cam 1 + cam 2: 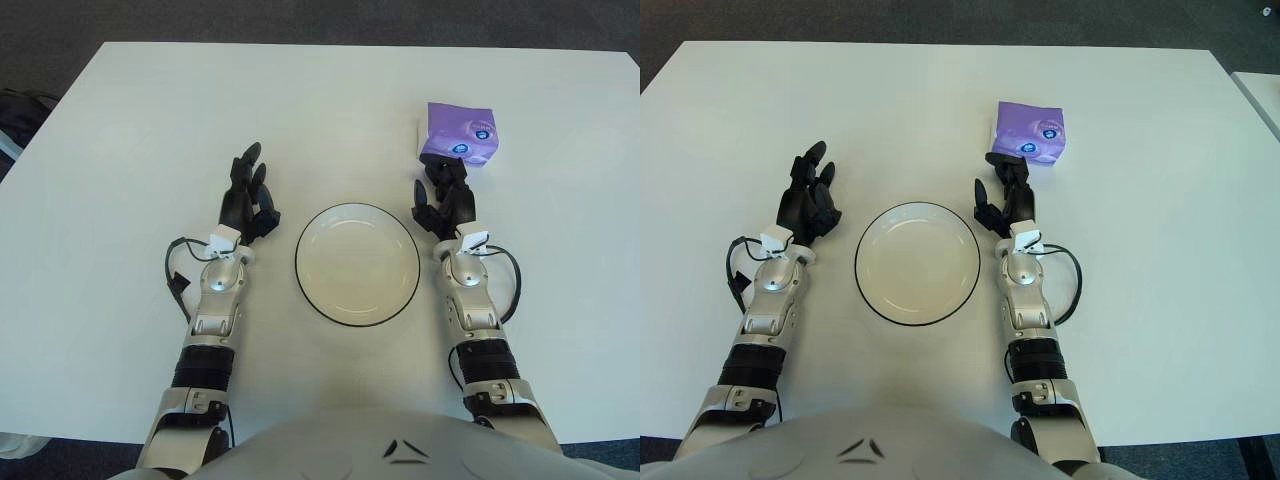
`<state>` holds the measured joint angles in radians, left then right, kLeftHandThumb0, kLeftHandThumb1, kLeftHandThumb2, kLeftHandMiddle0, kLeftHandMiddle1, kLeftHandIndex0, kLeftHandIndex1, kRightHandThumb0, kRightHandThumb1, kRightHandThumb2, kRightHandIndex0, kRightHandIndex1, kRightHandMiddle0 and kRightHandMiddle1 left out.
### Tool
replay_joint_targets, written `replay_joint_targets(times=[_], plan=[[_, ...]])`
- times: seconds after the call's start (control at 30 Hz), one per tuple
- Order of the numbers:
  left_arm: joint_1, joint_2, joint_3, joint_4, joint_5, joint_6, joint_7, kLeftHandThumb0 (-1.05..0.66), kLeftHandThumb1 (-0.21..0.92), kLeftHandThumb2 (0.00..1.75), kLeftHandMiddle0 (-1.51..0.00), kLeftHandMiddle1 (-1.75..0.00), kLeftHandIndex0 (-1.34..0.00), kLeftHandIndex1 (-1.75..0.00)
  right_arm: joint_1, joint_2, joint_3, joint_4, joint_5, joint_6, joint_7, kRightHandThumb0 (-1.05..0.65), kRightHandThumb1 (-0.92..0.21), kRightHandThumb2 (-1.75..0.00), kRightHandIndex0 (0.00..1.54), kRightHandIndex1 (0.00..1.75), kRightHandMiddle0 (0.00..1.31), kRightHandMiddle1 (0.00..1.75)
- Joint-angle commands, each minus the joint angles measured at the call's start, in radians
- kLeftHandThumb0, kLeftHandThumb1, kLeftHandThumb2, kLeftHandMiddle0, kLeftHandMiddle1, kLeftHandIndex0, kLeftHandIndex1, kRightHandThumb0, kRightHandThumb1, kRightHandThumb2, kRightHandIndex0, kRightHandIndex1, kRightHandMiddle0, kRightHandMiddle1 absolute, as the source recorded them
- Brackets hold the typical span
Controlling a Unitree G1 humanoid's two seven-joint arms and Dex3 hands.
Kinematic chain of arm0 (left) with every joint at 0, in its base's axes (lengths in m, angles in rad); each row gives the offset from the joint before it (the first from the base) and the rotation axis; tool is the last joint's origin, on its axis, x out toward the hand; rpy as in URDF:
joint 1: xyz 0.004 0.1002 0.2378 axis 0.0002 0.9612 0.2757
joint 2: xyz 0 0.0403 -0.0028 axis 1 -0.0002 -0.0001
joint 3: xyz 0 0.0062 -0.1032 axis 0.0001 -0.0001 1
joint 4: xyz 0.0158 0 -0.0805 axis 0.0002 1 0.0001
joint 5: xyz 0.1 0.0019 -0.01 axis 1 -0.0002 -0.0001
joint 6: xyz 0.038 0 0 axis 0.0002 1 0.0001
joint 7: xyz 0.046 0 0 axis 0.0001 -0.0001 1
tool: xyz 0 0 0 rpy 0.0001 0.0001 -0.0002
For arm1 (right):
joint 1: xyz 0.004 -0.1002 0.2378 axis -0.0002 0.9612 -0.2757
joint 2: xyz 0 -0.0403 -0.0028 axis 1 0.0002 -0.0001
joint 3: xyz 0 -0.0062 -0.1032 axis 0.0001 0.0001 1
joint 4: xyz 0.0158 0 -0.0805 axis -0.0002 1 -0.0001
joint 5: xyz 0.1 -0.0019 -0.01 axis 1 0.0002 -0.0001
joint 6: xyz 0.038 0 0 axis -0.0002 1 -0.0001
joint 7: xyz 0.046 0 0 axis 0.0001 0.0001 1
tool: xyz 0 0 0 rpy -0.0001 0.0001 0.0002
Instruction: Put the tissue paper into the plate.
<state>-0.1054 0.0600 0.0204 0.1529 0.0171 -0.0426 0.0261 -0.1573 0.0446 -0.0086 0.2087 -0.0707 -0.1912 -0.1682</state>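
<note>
Left eye view: nearest lies the plate (pixel 357 263), bare, on the white table (pixel 130 120), between the two hands. The left hand (pixel 248 196) shows just left of the plate, fingers loosely spread and holding nothing. The right hand (pixel 444 197) sits just right of the plate's far edge, fingers (pixel 436 178) parted and empty, their tips reaching close to the tissue pack (pixel 457 133). That purple pack lies farther back on the table, well outside the plate.

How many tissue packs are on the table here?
1. The purple tissue pack lies on the table's far right, just beyond the right hand, outside the plate. Nothing appears hidden.
</note>
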Motion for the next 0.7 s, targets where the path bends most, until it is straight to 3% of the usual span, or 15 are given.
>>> replay_joint_targets(times=[0.0,0.33,0.67], plan=[[0.063,0.002,-0.007,0.054,0.006,0.054,-0.014,-0.77,0.92,0.97,-0.31,-0.01,0.0,-0.48,0.131,0.01,0.006,0.092,0.006,0.148,0.017,-0.66,-0.83,-0.61,0.32,0.55,0.06,1.13],[0.057,0.0,-0.008,0.064,0.009,0.053,-0.01,-0.78,0.92,0.98,-0.31,-0.01,0.0,-0.48,0.147,-0.003,-0.004,0.052,0.025,0.114,0.045,-0.64,-0.83,-0.6,0.34,0.55,0.08,1.13],[0.052,-0.008,-0.011,0.073,0.004,0.044,-0.011,-0.77,0.92,0.97,-0.3,0.0,0.0,-0.47,0.262,-0.056,-0.051,-0.27,0.064,0.121,0.107,-0.56,-0.78,-0.66,0.36,0.61,0.14,1.1]])
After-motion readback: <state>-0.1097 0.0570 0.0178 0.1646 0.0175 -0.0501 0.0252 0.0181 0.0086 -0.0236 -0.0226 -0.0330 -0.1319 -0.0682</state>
